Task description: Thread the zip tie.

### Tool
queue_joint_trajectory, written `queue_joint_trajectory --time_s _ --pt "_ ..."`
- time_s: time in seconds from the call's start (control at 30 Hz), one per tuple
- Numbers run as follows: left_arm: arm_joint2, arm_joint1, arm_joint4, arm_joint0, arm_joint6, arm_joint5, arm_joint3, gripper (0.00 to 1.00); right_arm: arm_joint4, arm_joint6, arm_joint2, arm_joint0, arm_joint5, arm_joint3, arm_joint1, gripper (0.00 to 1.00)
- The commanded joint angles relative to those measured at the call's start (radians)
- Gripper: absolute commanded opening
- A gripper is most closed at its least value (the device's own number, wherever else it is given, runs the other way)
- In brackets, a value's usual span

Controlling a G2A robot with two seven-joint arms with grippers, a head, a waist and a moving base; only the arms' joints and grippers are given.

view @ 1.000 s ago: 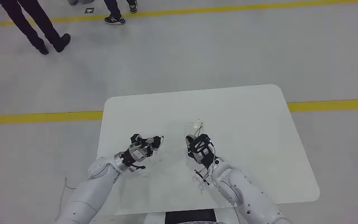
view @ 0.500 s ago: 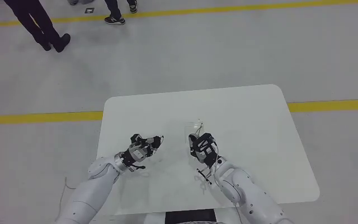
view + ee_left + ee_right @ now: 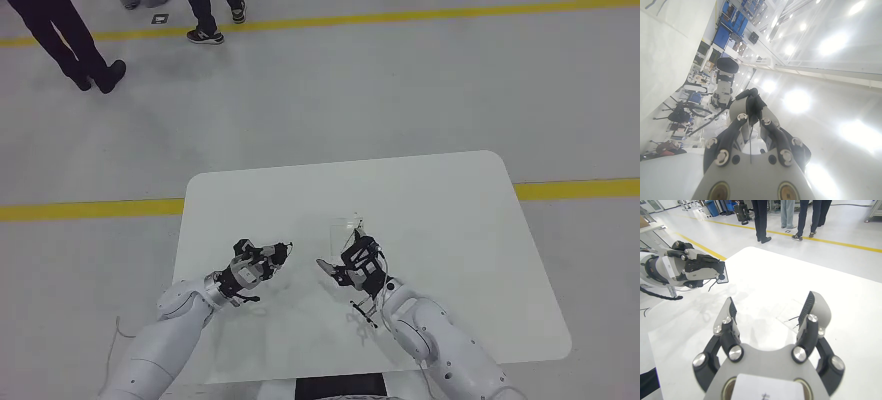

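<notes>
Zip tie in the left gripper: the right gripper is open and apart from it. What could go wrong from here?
1. The left gripper pinches the thin zip tie, whose free tail hangs loose; it may bend away when the right gripper closes.
2. The clear bag lies close to the right gripper, which might knock it.

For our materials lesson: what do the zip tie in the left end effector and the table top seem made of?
The zip tie: likely black plastic, matte; a thin, narrow strip. The table top: white, smooth, faintly glossy, perhaps laminate; it shows soft reflections.
</notes>
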Motion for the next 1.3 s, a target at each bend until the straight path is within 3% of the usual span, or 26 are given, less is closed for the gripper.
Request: queue_joint_trajectory --time_s 0.0,0.23,0.6,0.87,0.97,1.27 --pt "0.000 0.000 0.000 0.000 0.000 0.000 0.000 0.00 0.000 0.000 0.000 0.000 0.000 0.000 0.000 1.00" --pt "0.000 0.000 0.000 0.000 0.000 0.000 0.000 0.00 0.019 -0.025 0.030 -0.016 -0.016 -0.026 0.006 1.00" --pt "0.000 0.000 0.000 0.000 0.000 0.000 0.000 0.00 0.001 -0.101 0.100 -0.105 -0.076 -0.149 0.028 1.00" --pt "0.000 0.000 0.000 0.000 0.000 0.000 0.000 0.00 -0.002 -0.112 0.103 -0.109 -0.077 -0.153 0.028 1.00" --pt "-0.005 0.000 -0.012 0.007 0.023 -0.003 -0.019 0.00 -0.002 -0.112 0.103 -0.109 -0.077 -0.153 0.028 1.00" --pt "-0.052 0.018 0.010 0.050 -0.102 -0.020 -0.081 0.00 -0.002 -0.112 0.103 -0.109 -0.077 -0.153 0.028 1.00"
